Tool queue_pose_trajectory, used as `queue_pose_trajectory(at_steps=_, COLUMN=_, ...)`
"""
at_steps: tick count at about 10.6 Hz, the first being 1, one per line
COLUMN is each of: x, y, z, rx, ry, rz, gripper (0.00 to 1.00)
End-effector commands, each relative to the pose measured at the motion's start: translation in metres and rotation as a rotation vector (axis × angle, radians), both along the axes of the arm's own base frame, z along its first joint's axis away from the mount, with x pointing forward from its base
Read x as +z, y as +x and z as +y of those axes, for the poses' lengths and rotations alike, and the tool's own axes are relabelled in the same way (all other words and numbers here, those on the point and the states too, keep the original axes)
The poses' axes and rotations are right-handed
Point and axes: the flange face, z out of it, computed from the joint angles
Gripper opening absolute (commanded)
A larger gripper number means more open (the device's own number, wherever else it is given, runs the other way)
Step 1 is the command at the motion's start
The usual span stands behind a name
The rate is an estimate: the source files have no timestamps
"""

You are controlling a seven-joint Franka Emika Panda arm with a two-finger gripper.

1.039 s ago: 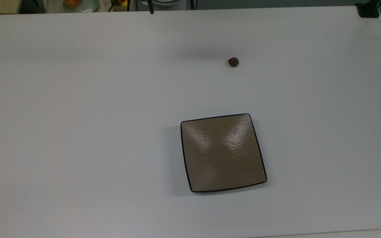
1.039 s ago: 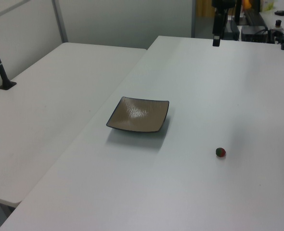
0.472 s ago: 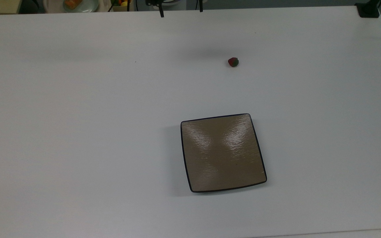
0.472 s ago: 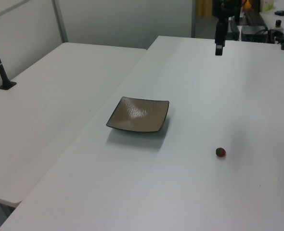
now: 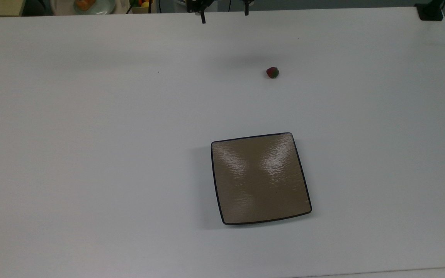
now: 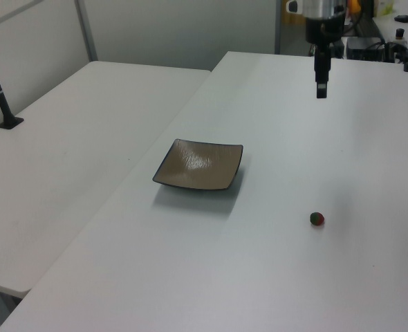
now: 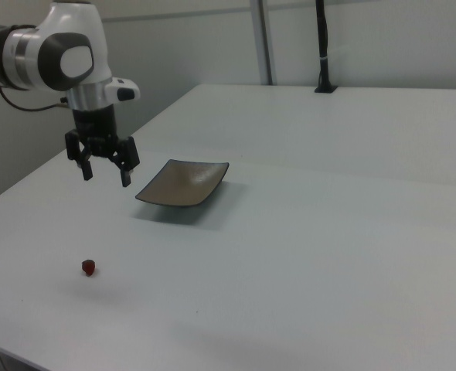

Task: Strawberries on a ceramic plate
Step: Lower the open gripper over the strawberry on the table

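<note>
The tool [image 7: 104,170], fingers apart, should be centred above the strawberry [image 7: 89,267], then lowered straight.

Gripper [image 7: 104,173] above table [image 7: 305,232], fingers [image 7: 124,178] spread; strawberry [image 7: 89,267] seemingly below; plate [image 7: 183,184] beside.

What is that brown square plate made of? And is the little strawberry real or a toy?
The ceramic plate looks like glazed ceramic: its tan surface is glossy, with bright wavy reflections of the lights, and it has a thin dark rim. The strawberry is red with a green cap, but it is too small here to tell real fruit from plastic. The table looks like smooth, matte white laminate.
</note>
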Motion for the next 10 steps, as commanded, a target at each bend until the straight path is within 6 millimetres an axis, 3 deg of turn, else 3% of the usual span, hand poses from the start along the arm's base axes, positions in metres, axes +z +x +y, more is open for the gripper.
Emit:
queue_pose_trajectory(at_steps=1, x=-0.017, y=-0.021, z=0.006, rx=0.056, ry=-0.045, rz=0.061, gripper=1.0)
queue_pose_trajectory(at_steps=5, x=-0.056, y=-0.045, z=0.027, rx=0.125, ry=-0.115, rz=0.168, gripper=1.0)
queue_pose_trajectory(at_steps=10, x=-0.09, y=-0.056, z=0.046, rx=0.17, ry=-0.136, rz=0.196, gripper=1.0)
